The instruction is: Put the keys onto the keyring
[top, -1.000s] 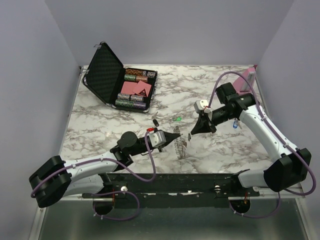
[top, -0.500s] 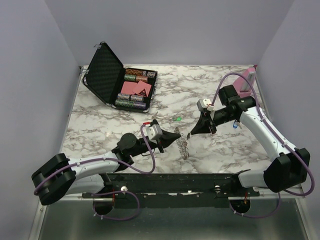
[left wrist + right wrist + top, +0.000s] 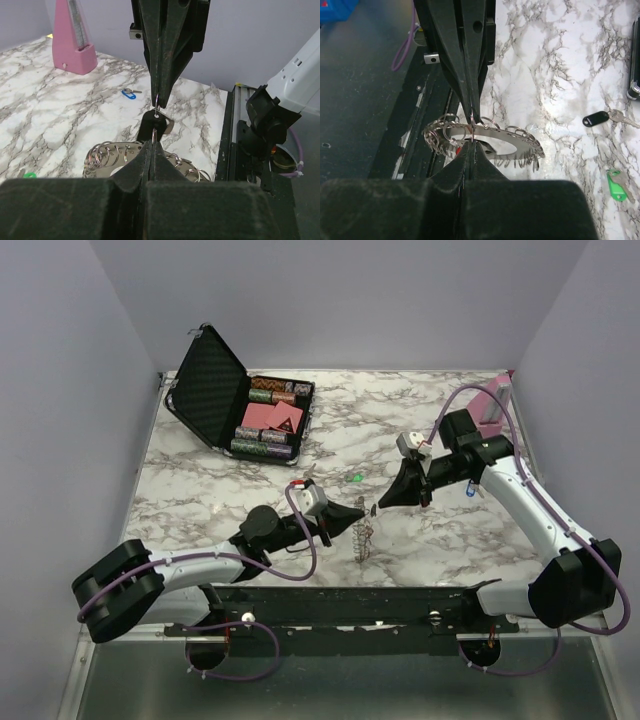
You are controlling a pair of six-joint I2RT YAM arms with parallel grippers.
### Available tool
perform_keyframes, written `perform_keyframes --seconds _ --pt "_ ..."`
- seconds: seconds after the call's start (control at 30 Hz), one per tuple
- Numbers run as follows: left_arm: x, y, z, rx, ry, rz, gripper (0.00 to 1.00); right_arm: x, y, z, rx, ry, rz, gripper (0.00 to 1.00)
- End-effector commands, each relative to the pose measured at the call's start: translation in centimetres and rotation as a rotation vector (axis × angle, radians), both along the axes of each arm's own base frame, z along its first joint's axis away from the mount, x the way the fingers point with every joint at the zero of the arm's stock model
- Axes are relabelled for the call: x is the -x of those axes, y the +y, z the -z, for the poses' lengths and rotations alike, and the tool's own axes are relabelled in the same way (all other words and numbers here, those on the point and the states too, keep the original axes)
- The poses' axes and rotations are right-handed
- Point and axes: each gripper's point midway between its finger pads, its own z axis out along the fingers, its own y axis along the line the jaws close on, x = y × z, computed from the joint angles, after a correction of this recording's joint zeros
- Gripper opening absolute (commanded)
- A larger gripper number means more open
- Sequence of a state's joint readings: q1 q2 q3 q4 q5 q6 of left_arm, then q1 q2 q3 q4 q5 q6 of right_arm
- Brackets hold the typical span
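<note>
both reach inward | left arm (image 3: 200,565) low, jaws clamp keyring (image 3: 362,535) | right arm (image 3: 525,500) raised, jaws pinch black key (image 3: 155,122)

no readable text, labels, brands or numbers anywhere

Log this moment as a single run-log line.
left claw shut on keyring | right claw shut, tip-to-tip | green key, blue key loose on table

Your left claw (image 3: 153,149) is pinched tight, tip to tip with the right claw (image 3: 158,99) coming down from above, and a black-headed key (image 3: 151,125) hangs between them. The keyring (image 3: 107,154) of small silvery loops sits just under your claw's tip. On the marble worktop (image 3: 60,110), a blue key (image 3: 130,94) lies near the pink stand (image 3: 74,42).
</note>
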State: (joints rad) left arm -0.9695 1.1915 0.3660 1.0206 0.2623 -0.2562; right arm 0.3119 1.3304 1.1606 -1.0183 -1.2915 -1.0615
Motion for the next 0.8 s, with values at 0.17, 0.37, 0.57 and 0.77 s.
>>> perform_keyframes --seconds 0.17,0.37,0.57,0.77 --pt "-0.4 0.3 -2.5 0.083 -0.044 -0.024 0.0 1.1 0.1 -0.7 -0.055 0.02 -0.02 0.0" --pt "-0.1 0.3 -2.3 0.064 -0.046 -0.011 0.0 0.8 0.0 -0.1 -0.037 0.025 -0.009 0.01" --pt "0.0 0.2 -2.7 0.087 -0.043 -0.004 0.0 0.9 0.1 -0.2 -0.047 0.031 -0.014 0.0" --pt "0.1 0.1 -3.1 0.098 -0.046 0.003 0.0 0.9 0.2 -0.3 -0.059 0.038 -0.014 0.01"
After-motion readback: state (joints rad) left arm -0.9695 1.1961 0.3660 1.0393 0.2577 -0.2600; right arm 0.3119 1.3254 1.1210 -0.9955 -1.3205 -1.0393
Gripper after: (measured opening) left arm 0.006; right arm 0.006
